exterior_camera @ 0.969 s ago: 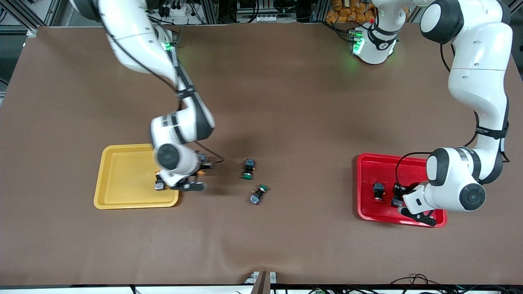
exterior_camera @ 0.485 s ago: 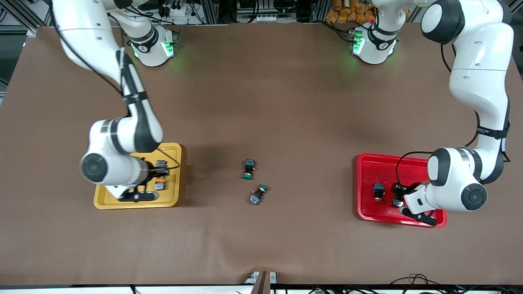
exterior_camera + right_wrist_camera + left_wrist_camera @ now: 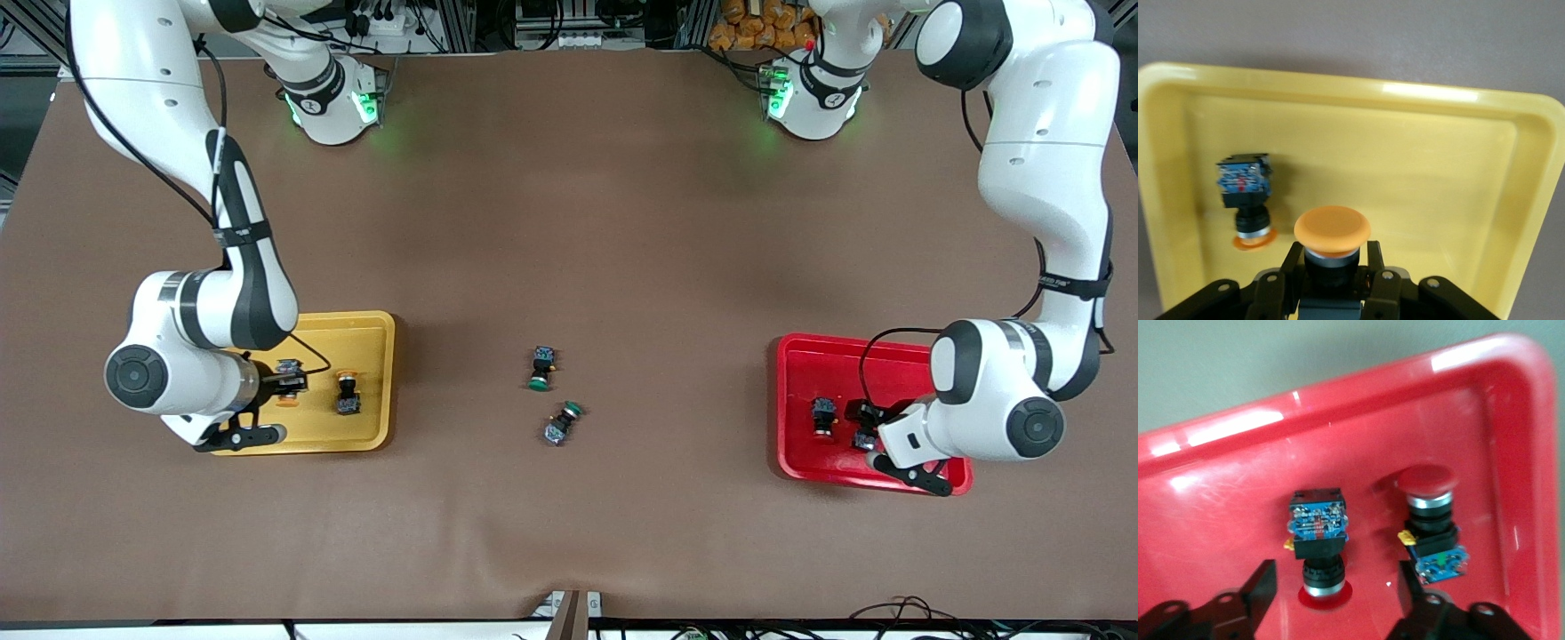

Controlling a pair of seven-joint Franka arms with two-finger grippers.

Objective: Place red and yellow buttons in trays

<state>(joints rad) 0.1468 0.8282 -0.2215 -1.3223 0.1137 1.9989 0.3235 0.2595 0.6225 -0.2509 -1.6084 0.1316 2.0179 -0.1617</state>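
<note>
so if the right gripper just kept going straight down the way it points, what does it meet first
Probably the bare floor of the yellow tray. The right gripper is shut on a yellow button over it; the other yellow button lies off to one side. Depth is unclear.

A robotics lab: brown-covered table (image 3: 622,222), aluminium framing (image 3: 462,22) and tangled cables (image 3: 382,18) by the arm bases.

White arms, black joints, cables
</note>
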